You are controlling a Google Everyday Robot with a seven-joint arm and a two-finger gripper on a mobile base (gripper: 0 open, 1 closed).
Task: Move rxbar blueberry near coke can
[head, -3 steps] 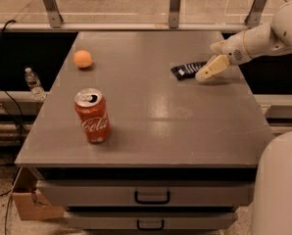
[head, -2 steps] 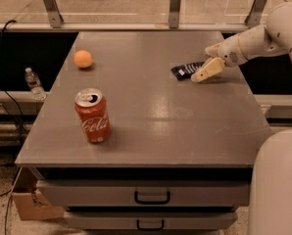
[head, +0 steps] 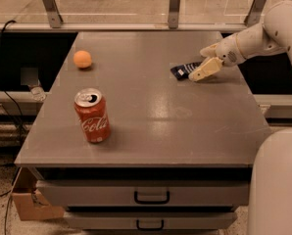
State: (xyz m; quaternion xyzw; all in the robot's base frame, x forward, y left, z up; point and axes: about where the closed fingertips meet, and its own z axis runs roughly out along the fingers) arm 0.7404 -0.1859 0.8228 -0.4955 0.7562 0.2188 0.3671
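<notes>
The rxbar blueberry (head: 183, 71) is lying flat at upper right, well apart from the coke can (head: 92, 115) at lower left. The gripper (head: 205, 68) is overlapping its right end, likely lining up a grasp; it is about half open, but whether it is closing cannot be told.

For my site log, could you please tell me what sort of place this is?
Probably a robot lab or office: a grey drawer cabinet, a metal-posted glass partition, a white robot arm whose pincer is at the flat dark navy snack bar.
</notes>
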